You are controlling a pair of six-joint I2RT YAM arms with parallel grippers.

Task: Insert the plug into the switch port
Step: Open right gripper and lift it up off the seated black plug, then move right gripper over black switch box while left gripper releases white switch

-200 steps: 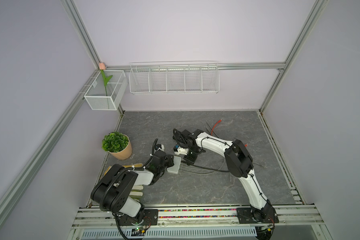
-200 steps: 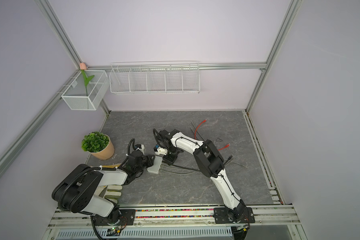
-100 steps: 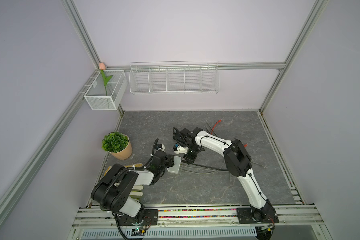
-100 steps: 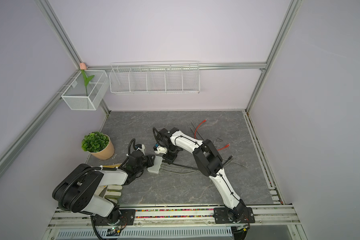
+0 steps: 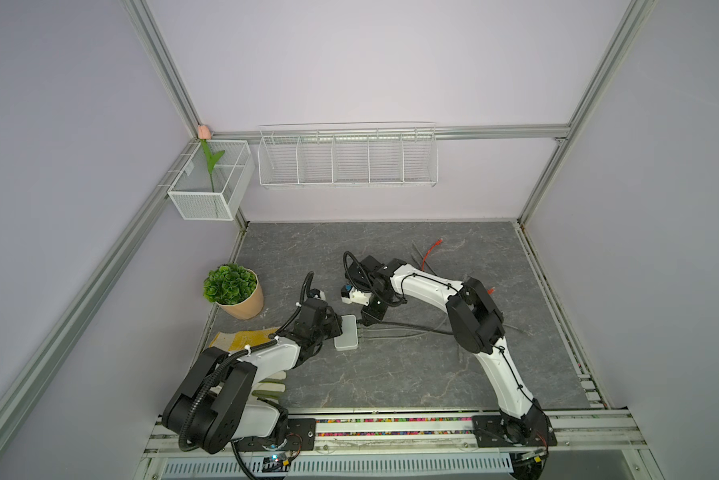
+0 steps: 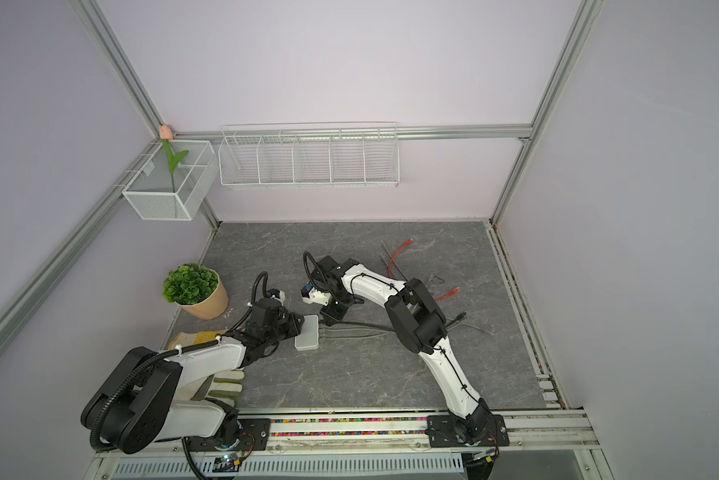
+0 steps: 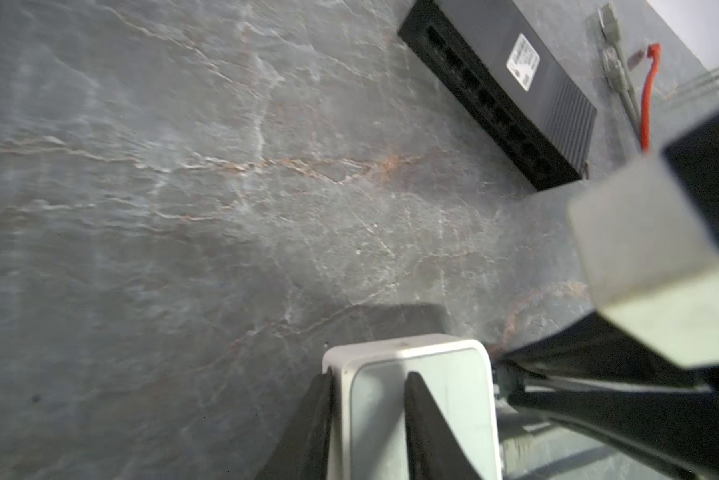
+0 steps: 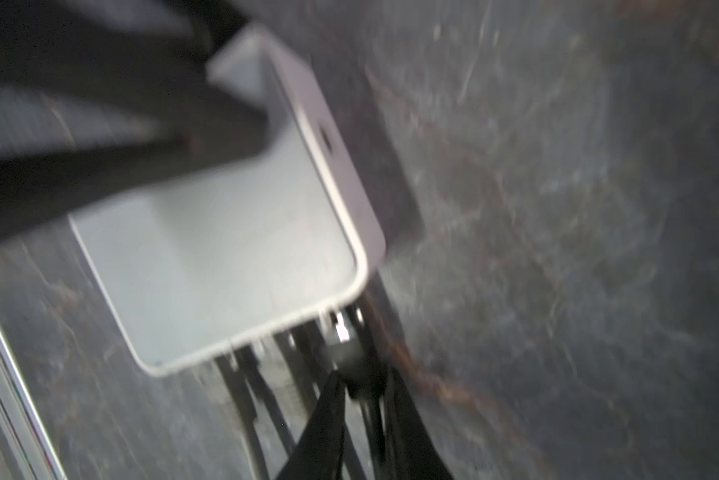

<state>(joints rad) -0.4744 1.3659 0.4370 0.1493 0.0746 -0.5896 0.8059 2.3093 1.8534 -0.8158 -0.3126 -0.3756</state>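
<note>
A white switch point(image 5: 346, 337) point(image 6: 307, 338) lies flat mid-table. My left gripper point(image 5: 336, 329) point(image 7: 366, 386) is shut on its near end, one finger on the side wall and the other on the top face. In the right wrist view the switch point(image 8: 225, 232) has several cables in its ports. The black plug point(image 8: 355, 361) sits at the outermost port with its metal tip at the opening. Around the plug's boot my right gripper point(image 8: 364, 386) point(image 5: 363, 323) stands open, a thin gap on each side. The plug's black cable point(image 5: 412, 329) trails right.
A black box with a row of ports point(image 7: 499, 91) lies beyond the switch in the left wrist view. Red cable point(image 5: 430, 249) and grey cables lie at the back right. A potted plant point(image 5: 233, 291) and a glove point(image 5: 241, 340) sit left. Wire baskets hang on the back wall.
My right gripper's jaws have parted slightly from the plug. Both arms stay almost where they were, and the switch has turned slightly.
</note>
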